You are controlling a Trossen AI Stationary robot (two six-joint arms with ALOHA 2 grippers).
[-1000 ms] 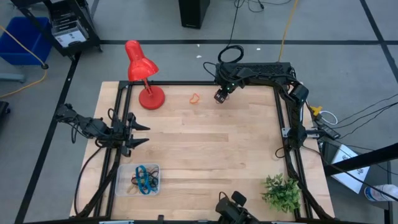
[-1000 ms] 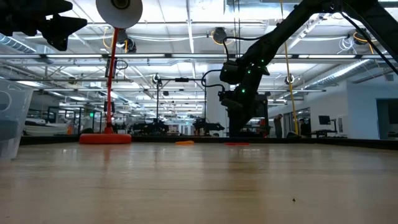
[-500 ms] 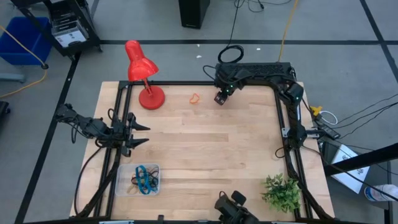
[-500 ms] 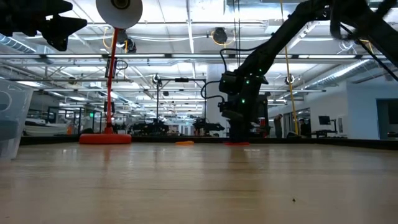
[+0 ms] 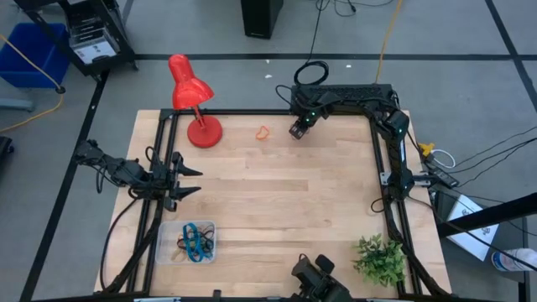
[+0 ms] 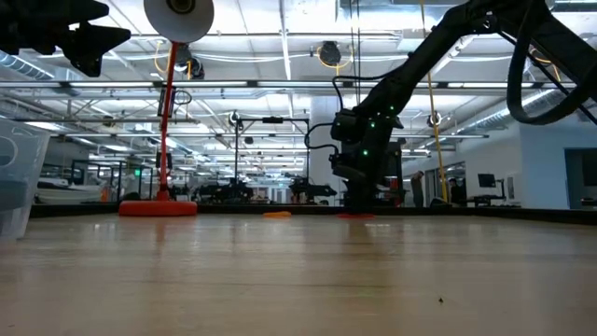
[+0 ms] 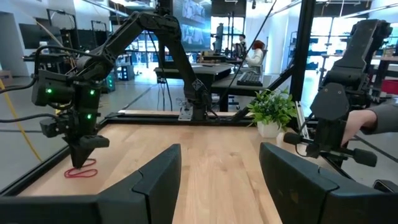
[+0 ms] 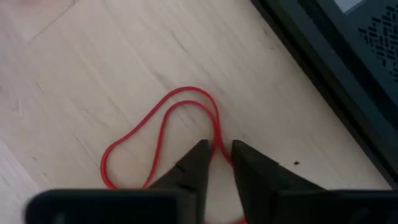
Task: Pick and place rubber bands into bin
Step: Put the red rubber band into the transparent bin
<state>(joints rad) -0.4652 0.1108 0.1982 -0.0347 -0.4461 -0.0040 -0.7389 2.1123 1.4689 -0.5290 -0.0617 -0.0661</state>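
A red rubber band [image 8: 161, 134] lies on the wooden table near the far edge, under my right gripper [image 8: 219, 148], which points down on it with its fingers closing. The gripper also shows in the high view [image 5: 296, 132] and the low view [image 6: 354, 213]. An orange rubber band [image 5: 263, 132] lies on the table to the left of it. The clear bin [image 5: 161, 243] stands at the near left and holds blue and tan bands [image 5: 195, 239]. My left gripper [image 5: 193, 181] waits open at the table's left side, raised beyond the bin's far side. My right gripper is closing on one strand of the red rubber band [image 8: 217, 132] between its two fingertips. The fingers come from above and point down. The band lies slack and flat on the table, its loop spread out away from the fingers.
A red desk lamp [image 5: 195, 105] stands at the far left. A green plant [image 5: 379, 256] stands at the near right corner. A black frame rail [image 8: 323, 81] runs along the far edge just behind the red band. A person's hand [image 7: 376, 121] shows beyond the table's near side.
My right gripper has gone down onto the table at the red rubber band near the far edge and is now closing its fingers there.
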